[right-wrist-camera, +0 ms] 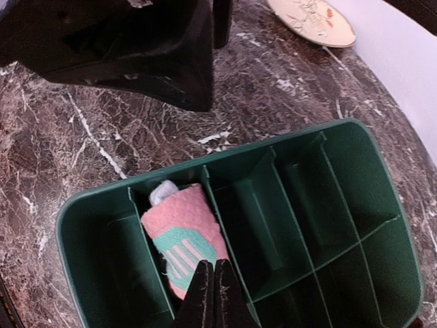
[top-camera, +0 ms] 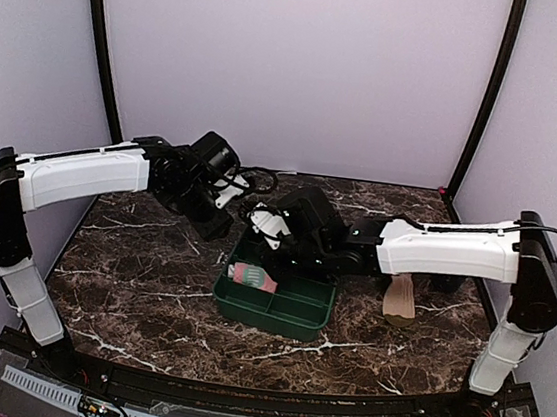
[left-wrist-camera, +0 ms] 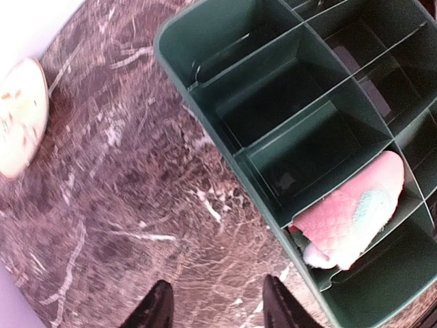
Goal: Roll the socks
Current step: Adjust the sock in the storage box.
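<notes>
Pink sock (right-wrist-camera: 184,232): rolled into a bundle and sitting in one slot of the green bin (right-wrist-camera: 89,198), at the lower left of my right wrist view.
Tan sock (top-camera: 399,301): lying flat and unrolled on the counter (top-camera: 148,294), at the right of the top view, partly under the right arm and well apart from the bin.
Right gripper (right-wrist-camera: 212,273): fingers pressed together with nothing between them, hanging just over the pink bundle. I cannot tell whether they touch it.
Left gripper (left-wrist-camera: 218,311): fingers apart and holding nothing, over bare counter just beside the bin's outer wall.
Plate (left-wrist-camera: 20,126): at the left edge of the left wrist view, away from the work.
Step in hand: as I read it, the pink sock is finished and stowed, and the tan one is not yet started.
Next move: I would lift the right arm clear of the bin's dividers, spread its fingers and come down on one end of the tan sock. The left arm has to cross over to pin the other end while I roll.
</notes>
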